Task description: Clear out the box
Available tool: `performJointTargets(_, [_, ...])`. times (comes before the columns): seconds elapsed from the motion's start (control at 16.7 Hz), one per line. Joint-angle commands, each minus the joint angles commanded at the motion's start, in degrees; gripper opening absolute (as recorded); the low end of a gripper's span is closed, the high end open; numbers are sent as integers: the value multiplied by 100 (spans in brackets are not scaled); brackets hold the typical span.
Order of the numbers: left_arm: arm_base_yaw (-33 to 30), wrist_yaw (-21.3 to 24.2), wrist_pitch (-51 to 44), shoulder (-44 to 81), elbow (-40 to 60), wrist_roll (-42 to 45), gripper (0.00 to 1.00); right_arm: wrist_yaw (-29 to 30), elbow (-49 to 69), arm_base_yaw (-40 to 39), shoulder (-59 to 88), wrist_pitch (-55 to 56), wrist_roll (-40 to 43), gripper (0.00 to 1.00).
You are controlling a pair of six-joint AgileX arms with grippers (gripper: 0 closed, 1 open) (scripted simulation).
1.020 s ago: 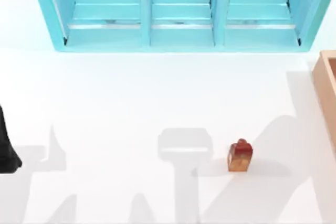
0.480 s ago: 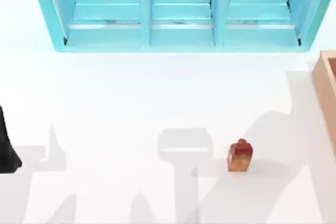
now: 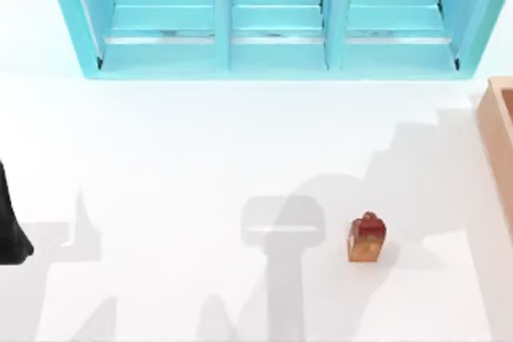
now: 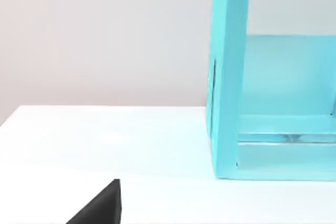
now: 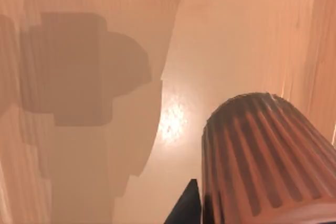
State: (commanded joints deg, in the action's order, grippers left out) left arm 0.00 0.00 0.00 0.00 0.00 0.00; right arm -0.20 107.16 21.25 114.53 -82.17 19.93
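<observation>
The box (image 3: 498, 130) is tan wood and shows partly at the table's right edge. In the right wrist view I look down onto its wooden floor (image 5: 105, 171), above which my right gripper holds a brown ribbed round object (image 5: 268, 156) close to the camera. A dark part of my right gripper (image 5: 186, 211) shows beside it. On the white table, left of the box, stands a small orange object with a red top (image 3: 366, 239). My left arm (image 3: 10, 226) is parked at the left edge, with a dark part of its gripper (image 4: 100, 208) over the table.
A large turquoise three-bay shelf unit (image 3: 276, 18) spans the back of the table, and its side wall (image 4: 228, 77) shows in the left wrist view. Arm shadows fall across the white table (image 3: 160, 158).
The right arm's shadow on the table has shifted up and to the left, now lying behind the small orange object. The object and the left arm have not moved.
</observation>
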Motion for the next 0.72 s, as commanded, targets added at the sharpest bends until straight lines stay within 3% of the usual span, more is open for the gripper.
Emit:
performJointTargets(0.54, [0,0,0,0,0,0,100,17,424,-14,9,-484,43,0])
performJointTargets(0.72, [0,0,0,0,0,0,100,-36,534,-392,19,-291,-341,0])
